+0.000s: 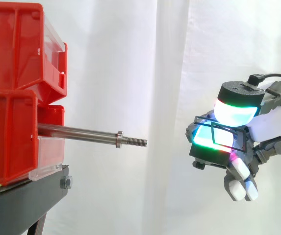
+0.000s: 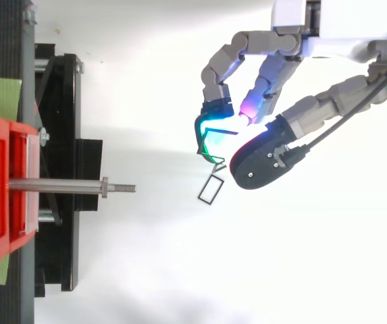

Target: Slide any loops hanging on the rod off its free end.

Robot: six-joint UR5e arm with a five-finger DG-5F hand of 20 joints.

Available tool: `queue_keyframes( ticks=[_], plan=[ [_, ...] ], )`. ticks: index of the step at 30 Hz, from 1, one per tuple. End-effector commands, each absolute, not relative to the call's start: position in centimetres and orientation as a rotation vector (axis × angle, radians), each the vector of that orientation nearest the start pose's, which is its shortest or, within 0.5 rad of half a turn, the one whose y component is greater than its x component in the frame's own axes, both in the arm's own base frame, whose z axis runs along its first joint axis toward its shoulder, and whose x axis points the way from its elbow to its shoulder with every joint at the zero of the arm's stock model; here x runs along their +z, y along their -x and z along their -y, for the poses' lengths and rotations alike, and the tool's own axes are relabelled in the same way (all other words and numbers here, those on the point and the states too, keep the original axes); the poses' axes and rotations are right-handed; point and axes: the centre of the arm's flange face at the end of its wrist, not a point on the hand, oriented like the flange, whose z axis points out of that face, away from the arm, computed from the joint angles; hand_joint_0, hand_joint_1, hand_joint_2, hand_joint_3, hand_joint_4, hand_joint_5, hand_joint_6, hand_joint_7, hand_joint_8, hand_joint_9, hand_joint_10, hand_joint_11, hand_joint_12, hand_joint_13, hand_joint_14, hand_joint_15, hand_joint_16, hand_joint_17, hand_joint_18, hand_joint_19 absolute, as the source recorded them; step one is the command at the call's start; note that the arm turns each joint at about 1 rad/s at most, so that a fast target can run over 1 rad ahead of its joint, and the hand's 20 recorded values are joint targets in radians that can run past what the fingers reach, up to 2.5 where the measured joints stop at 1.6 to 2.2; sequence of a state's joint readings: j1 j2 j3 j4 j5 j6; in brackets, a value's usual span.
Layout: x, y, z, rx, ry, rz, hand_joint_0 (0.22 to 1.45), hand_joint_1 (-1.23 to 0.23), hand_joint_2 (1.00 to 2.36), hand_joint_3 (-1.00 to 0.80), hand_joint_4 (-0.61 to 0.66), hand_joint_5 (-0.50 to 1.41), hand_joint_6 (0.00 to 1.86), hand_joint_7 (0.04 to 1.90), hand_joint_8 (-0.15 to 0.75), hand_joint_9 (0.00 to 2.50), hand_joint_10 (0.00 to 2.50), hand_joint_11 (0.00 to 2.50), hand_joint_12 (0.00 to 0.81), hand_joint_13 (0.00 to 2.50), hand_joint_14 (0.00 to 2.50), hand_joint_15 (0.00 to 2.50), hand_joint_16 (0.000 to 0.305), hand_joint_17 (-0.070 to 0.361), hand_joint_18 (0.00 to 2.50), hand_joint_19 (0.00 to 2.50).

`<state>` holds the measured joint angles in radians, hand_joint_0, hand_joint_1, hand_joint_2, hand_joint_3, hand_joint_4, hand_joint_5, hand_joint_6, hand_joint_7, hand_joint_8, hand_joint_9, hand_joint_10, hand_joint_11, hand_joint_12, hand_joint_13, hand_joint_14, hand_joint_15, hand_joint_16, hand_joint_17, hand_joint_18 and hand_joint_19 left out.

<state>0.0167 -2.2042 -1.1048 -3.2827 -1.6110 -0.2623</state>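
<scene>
Hand: out past the rod's free end and well apart from it, a little above the rod's line in the side view, and off to one side of that line in the top view.
Fingers: the broad thumb pad, glowing green, is closed down toward a cyan fingertip, clamping thin wire between them. The other fingers curl downward with white pads.
Loops: thin black wire rectangles pinched in the hand, clear of the rod. In the top view one small rectangle hangs out of the pinch, between the rod's tip and the thumb.
Rod: bare metal, level, sticking out of the red bins toward the hand. It has a collar near its end and a threaded tip beyond that.
Bins: stacked, with clear front panels, at the rod's fixed end.
Stand: black, directly under the bins and below the rod's root.
Curtain: white, behind the rod and the hand.
</scene>
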Motion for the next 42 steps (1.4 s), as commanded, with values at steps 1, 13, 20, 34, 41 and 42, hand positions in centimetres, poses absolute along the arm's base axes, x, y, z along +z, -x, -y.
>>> queue_keyframes(
  ticks=[1, 13, 20, 34, 41, 42],
  plan=[
    [31.4, -70.5, 11.8, 0.926, -1.176, -1.609, 0.57, -0.63, 1.00, -0.46, 0.13, -0.15, 0.85, 1.02, 0.287, 1.04, 0.01, 0.42, 0.269, 0.96, 0.01, 0.24, 0.041, 0.092, 0.92, 0.45],
    [31.4, -70.5, 11.7, 0.925, -1.175, -1.609, 0.58, -0.61, 1.01, -0.34, 0.11, -0.16, 0.84, 1.09, 0.293, 1.03, 0.02, 0.41, 0.275, 0.96, 0.01, 0.24, 0.041, 0.092, 0.91, 0.45],
    [31.4, -70.5, 11.9, 0.924, -1.176, -1.608, 0.57, -0.66, 1.02, -0.21, 0.07, -0.16, 0.88, 1.05, 0.292, 1.03, 0.01, 0.41, 0.278, 0.96, 0.01, 0.24, 0.041, 0.092, 0.91, 0.45],
    [31.8, -70.3, 11.8, 0.909, -1.143, -1.629, 0.56, -0.63, 1.01, -0.37, 0.10, -0.16, 0.88, 1.00, 0.284, 1.02, 0.01, 0.41, 0.275, 0.94, 0.01, 0.23, 0.042, 0.094, 0.90, 0.45],
    [32.6, -69.5, 11.5, 0.865, -1.115, -1.675, 0.56, -0.42, 1.01, -0.44, 0.11, -0.15, 0.84, 1.00, 0.282, 1.03, 0.02, 0.40, 0.275, 0.93, 0.01, 0.25, 0.042, 0.094, 0.89, 0.46],
    [32.6, -69.5, 11.4, 0.864, -1.111, -1.679, 0.57, -0.41, 1.01, -0.43, 0.11, -0.15, 0.83, 1.00, 0.284, 1.04, 0.02, 0.39, 0.274, 0.93, 0.01, 0.24, 0.041, 0.093, 0.88, 0.47]
  ],
)
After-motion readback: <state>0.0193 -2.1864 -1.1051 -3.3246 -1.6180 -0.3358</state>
